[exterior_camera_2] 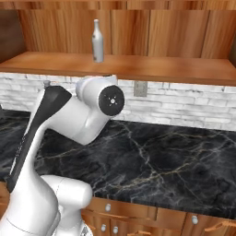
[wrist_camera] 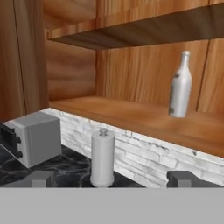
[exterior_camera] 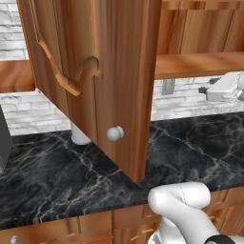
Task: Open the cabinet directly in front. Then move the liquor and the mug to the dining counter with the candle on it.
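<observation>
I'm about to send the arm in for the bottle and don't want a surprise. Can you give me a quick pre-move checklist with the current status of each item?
1. Cabinet door swung open: ok.
2. Liquor upright on the shelf: ok.
3. Space around the liquor free: ok.
4. Gripper empty, fingertips wide apart: ok.
5. Paper towel roll stands below the shelf, near the approach: not ok.
6. Mug located: cannot tell.

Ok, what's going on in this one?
The arm has nothing in hand yet. The cabinet door is swung open over the black marble counter, and the liquor stands upright on the lower shelf. The gripper, fingers apart and empty, faces the shelf from below the bottle's level. A paper-towel roll and a grey microwave sit on the counter underneath.
</observation>
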Available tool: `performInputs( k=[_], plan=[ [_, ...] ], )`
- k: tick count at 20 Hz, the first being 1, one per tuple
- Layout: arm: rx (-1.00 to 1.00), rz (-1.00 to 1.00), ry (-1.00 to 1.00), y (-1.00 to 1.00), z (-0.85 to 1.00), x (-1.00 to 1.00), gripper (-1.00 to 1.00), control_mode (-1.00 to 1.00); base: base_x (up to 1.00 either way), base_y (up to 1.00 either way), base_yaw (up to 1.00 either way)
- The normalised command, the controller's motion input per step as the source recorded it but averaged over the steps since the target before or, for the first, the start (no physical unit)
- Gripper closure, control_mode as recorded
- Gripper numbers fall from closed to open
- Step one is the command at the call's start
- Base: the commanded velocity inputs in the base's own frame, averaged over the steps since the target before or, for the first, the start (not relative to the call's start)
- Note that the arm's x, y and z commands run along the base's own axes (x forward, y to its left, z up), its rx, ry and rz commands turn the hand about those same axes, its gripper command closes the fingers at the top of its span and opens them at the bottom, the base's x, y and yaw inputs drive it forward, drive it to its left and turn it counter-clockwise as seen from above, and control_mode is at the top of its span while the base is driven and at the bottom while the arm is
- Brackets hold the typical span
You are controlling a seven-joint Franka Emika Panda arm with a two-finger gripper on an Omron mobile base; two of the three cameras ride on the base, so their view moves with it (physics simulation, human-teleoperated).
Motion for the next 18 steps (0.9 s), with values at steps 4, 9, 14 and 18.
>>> performInputs(
  k=[4,9,14,18],
  plan=[
    [0.00,-0.11,0.00,0.30,0.58,0.09,-1.00,-1.00,0.00,0.00,0.00],
    [0.02,-0.12,0.00,0.29,0.55,0.22,-1.00,-1.00,0.00,0.00,0.00],
    [0.05,-0.08,0.01,0.17,0.46,0.19,-1.00,-1.00,0.00,0.00,0.00],
    [0.06,-0.05,0.07,0.10,0.33,0.29,-1.00,-1.00,0.00,0.00,0.00]
  ],
)
